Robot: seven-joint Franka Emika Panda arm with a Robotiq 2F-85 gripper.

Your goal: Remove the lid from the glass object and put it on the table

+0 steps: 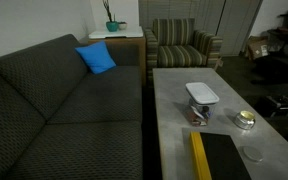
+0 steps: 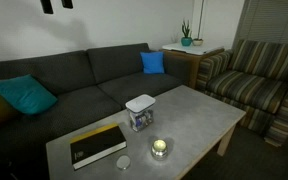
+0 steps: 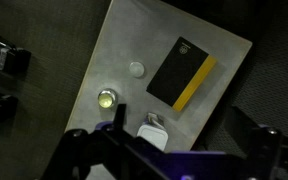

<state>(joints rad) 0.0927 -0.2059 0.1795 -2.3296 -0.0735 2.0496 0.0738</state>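
Note:
The white rounded-rectangular lid [image 1: 202,93] sits on the clear glass container [image 1: 198,110], which stands upright on the light-grey table [image 1: 174,85]. Both exterior views show them: lid [image 2: 140,101], container [image 2: 140,119], table [image 2: 199,115]. In the wrist view the lid [image 3: 154,131] shows from above near the table's edge [image 3: 124,45], partly hidden by my gripper [image 3: 169,158]. The gripper is high above the table, its fingers spread wide and empty. The arm shows only by its fingertips, at the top edge of the second exterior view.
A black and yellow book [image 1: 216,158] [image 2: 97,145] [image 3: 182,72] lies on the table. A round yellowish-topped item [image 1: 245,120] [image 2: 160,149] [image 3: 106,98] and a small flat grey disc [image 2: 124,162] [image 3: 136,69] stand nearby. A grey sofa [image 1: 64,110] runs alongside, and a striped armchair [image 1: 182,45] stands at the end.

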